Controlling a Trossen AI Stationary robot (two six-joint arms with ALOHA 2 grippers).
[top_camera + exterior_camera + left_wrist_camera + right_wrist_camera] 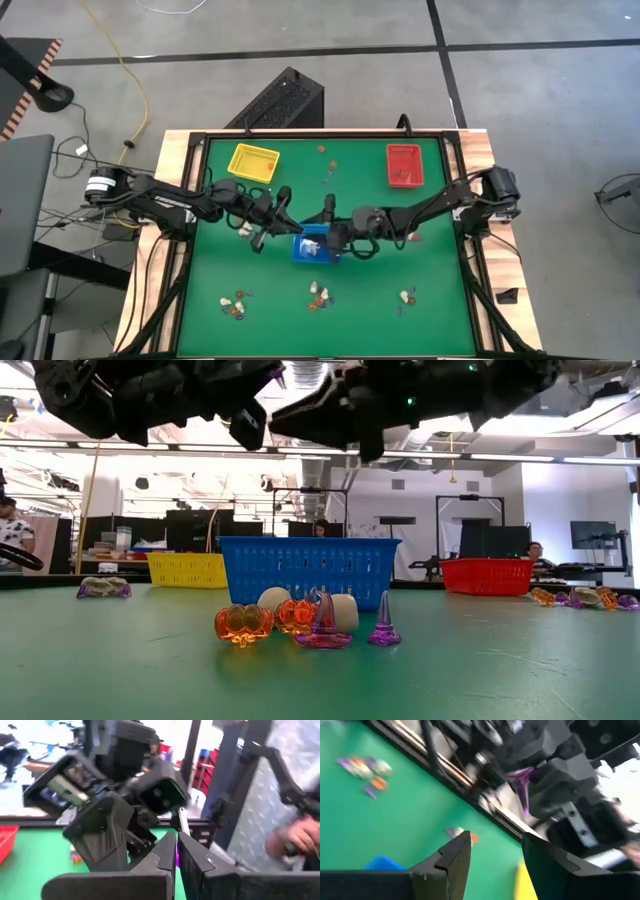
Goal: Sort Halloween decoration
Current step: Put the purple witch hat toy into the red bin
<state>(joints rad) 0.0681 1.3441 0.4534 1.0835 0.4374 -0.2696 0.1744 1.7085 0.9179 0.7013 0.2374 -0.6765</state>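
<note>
My left gripper point(285, 197) hangs above the table's middle, shut on a small purple Halloween decoration point(522, 779). This piece shows as a thin purple strip point(177, 855) in the left wrist view. My right gripper point(328, 208) faces it from the right, open, with nothing between its fingers point(492, 855). Both hover just beyond the blue tray point(315, 246), which rests on the green mat. More trinkets, orange, whitish and purple point(300, 622), lie on the mat near the front edge. My left gripper pinches the purple decoration between its two fingers at their free ends point(177, 851). The fingers lie roughly level, pointing toward the table's right. The piece is lifted clear of the mat, and a thin purple end point(525, 805) sticks out past the fingers.
A yellow tray point(253, 162) stands far left and a red tray point(404, 165) far right. Small clusters of trinkets lie at the near left point(235, 303), near middle point(318, 295) and near right point(405, 297), and a few at the far edge point(325, 160).
</note>
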